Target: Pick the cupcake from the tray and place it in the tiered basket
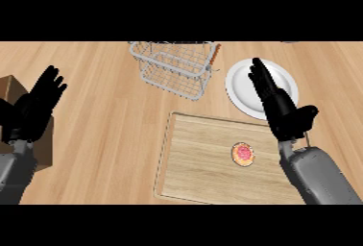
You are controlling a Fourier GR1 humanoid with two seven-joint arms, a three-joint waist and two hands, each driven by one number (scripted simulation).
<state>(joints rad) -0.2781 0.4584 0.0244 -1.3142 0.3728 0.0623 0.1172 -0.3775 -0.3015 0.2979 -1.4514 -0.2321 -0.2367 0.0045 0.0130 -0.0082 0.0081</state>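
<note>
1 view only: from head, steeply down onto counter (106,134), near; robot's side at lower edge.

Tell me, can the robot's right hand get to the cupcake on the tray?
Probably yes. The right hand is open and near the cupcake, which sits alone on the tray; nothing stands between them.

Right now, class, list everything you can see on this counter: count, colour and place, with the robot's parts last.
cupcake: one, pink top, on the tray's right half
tray: one, light wood, lower centre
tiered basket: one, grey wire, top centre
plate: one, white, upper right, partly behind the right hand
block: one, brown, left edge
left hand: one, black, open, left
right hand: one, black, open, over the plate
</note>
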